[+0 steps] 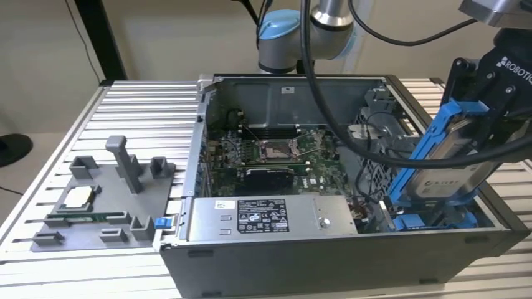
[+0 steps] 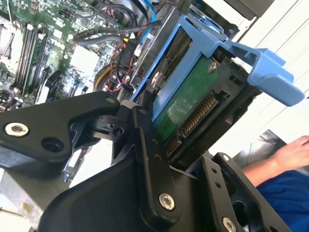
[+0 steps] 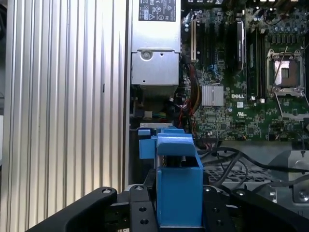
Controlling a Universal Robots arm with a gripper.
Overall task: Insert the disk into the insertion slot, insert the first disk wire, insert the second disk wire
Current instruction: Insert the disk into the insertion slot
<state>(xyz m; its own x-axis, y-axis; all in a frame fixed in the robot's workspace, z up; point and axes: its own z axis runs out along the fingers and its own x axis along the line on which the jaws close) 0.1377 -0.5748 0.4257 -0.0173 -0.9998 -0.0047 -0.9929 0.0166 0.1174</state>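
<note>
My gripper [image 1: 484, 128] is shut on the disk [image 1: 453, 169], a silver drive in a bright blue carrier frame [image 1: 428, 146]. It holds the drive tilted over the right end of the open computer case. The drive's lower end hangs just above the insertion slot [image 1: 437, 219], the blue-railed bay of the perforated grey cage. In the second wrist view, black fingers [image 2: 145, 145] clamp the disk [image 2: 186, 108] with its green circuit side and connector showing. The first wrist view looks along the blue carrier [image 3: 178, 188] between the fingers [image 3: 140, 215]. Loose black cables [image 3: 227, 162] lie beside the cage.
A grey labelled power-supply box [image 1: 266, 218] sits at the case front, with the motherboard [image 1: 275, 163] and its CPU socket [image 1: 276, 148] behind. The arm's black hose [image 1: 332, 124] drapes across the case. A grey parts fixture [image 1: 99, 205] lies at the exterior view's left. A person's hand [image 2: 292, 152] is nearby.
</note>
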